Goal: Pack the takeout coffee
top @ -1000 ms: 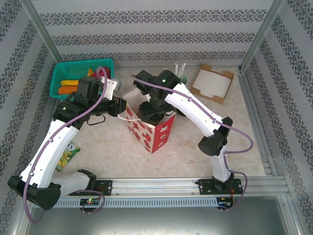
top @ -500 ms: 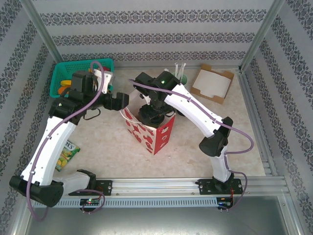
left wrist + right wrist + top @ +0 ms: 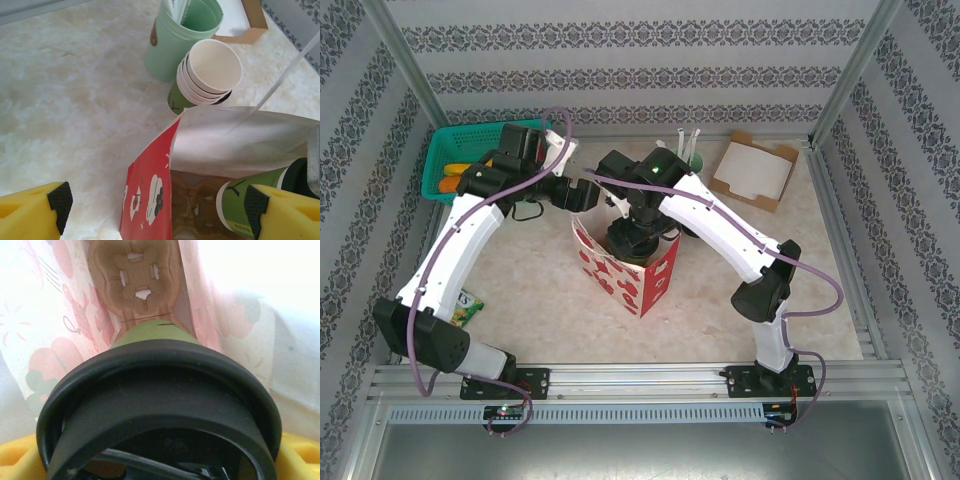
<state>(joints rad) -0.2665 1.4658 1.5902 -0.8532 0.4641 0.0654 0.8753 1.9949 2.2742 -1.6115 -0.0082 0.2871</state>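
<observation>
The takeout coffee (image 3: 150, 335), a green paper cup with a black lid (image 3: 160, 400), hangs inside the mouth of the red paper bag (image 3: 620, 278). My right gripper (image 3: 636, 230) is shut on it from above, with yellow fingers (image 3: 300, 455) on both sides of the lid. A brown cup carrier (image 3: 134, 275) lies on the bag's floor below the cup. My left gripper (image 3: 582, 192) is open at the bag's back-left rim and holds nothing. In the left wrist view the cup (image 3: 247, 202) shows inside the bag (image 3: 150, 190), between that gripper's fingertips (image 3: 59, 204).
Behind the bag stand a mint-green cup with straws (image 3: 180, 37) and a stack of lidless paper cups (image 3: 210, 70). A teal basket of vegetables (image 3: 460, 150) is at the back left, an open cardboard box (image 3: 755, 170) at the back right, and a snack packet (image 3: 460, 310) near the left arm.
My left gripper has opened, let go at the bag's left rim, and moved back behind the bag. The right gripper has stayed over the bag with the cup.
</observation>
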